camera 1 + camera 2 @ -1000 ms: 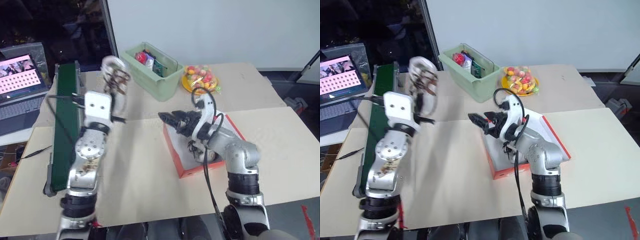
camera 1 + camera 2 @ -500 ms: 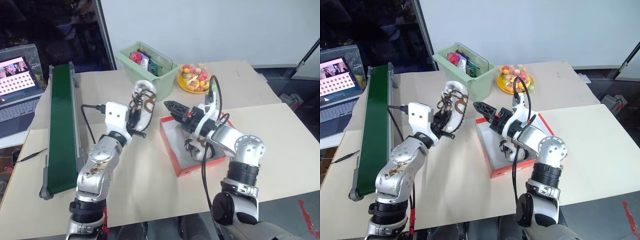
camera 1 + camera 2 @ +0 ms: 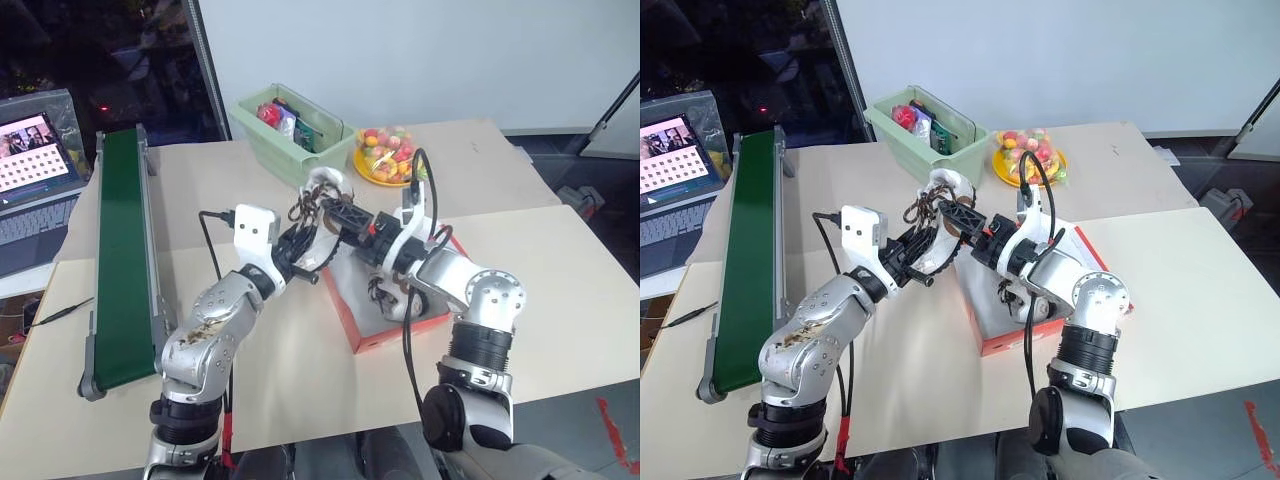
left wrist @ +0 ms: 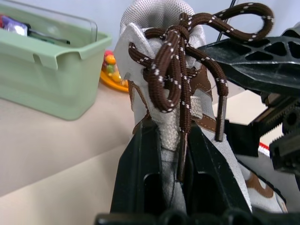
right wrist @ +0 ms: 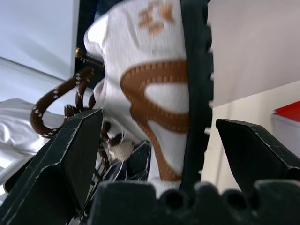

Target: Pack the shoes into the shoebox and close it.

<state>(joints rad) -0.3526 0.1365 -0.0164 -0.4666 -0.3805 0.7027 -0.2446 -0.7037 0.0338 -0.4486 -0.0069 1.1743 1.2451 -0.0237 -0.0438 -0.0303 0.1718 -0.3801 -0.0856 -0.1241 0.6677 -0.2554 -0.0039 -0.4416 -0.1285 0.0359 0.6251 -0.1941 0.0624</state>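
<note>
Gripping left: left gripper [image 4: 173,154] clamped on sneaker [image 3: 322,215] — above shoebox [image 3: 372,340] edge
Right gripper [image 5: 154,140]: spread wide, straddling sneaker — not closed on it

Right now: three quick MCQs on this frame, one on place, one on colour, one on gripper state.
1. Where is the shoe in the left gripper?
A. In the green bin
B. In the air, beside the shoebox
C. On the green belt

2. What colour are that shoe's laces?
A. Dark brown
B. Yellow
C. Red

3. How is the right gripper?
A. Shut on a lid
B. Shut on nothing
C. Open, fingers either side of the shoe

Key: B, held above the table at the box's edge; A, left wrist view shows dark brown laces; C, right wrist view shows gaps at both fingers.
</note>
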